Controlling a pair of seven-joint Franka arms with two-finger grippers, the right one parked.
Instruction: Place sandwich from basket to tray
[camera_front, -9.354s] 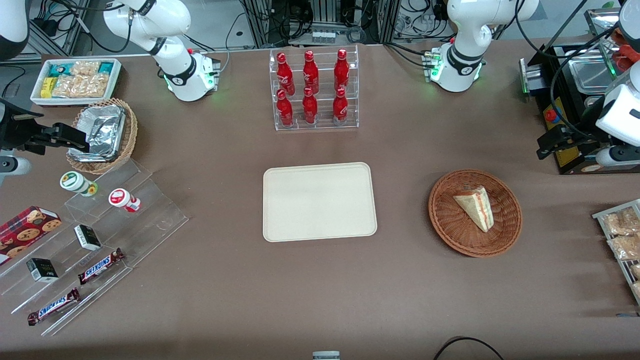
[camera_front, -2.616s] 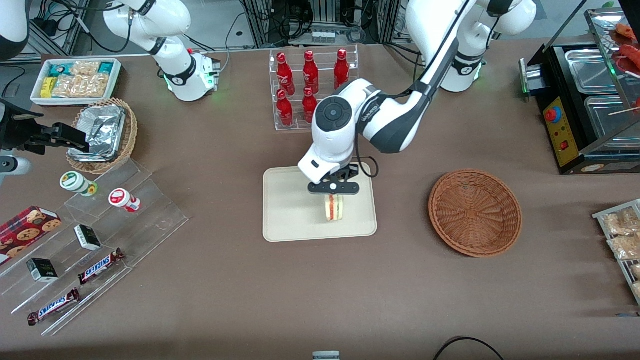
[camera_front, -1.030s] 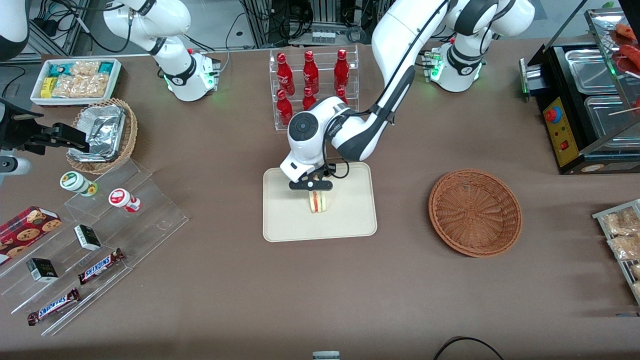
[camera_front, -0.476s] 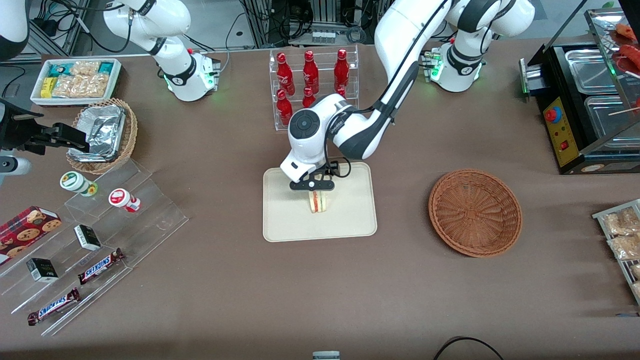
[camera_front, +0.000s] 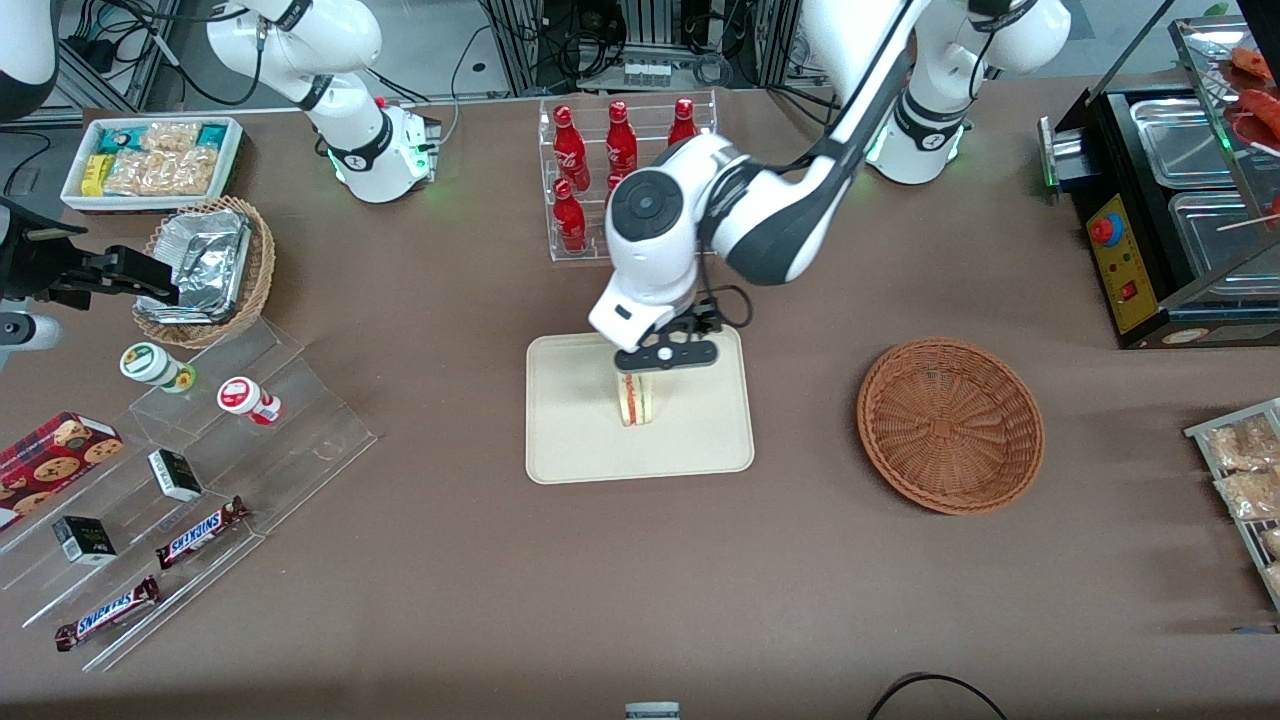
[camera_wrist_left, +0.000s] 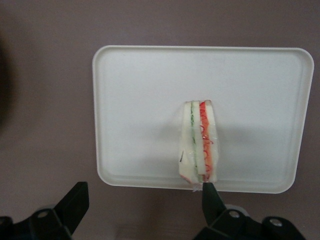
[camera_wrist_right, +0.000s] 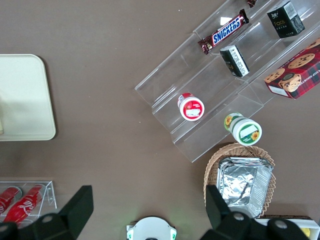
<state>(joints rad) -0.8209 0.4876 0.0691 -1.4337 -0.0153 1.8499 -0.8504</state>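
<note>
The sandwich stands on its edge near the middle of the cream tray, with red and green filling showing. My left gripper hangs open just above it, on the side farther from the front camera, holding nothing. In the left wrist view the sandwich rests on the tray, and my gripper has its black fingers spread wide, one fingertip close to the sandwich's end. The reddish-brown basket is empty and sits toward the working arm's end of the table.
A clear rack of red bottles stands just past the tray, under my arm. A stepped acrylic shelf with snacks, a lighter wicker basket with foil containers and a white bin lie toward the parked arm's end.
My gripper has let go of the sandwich and risen off it, shifting slightly toward the working arm's end. The sandwich stays standing on the tray.
</note>
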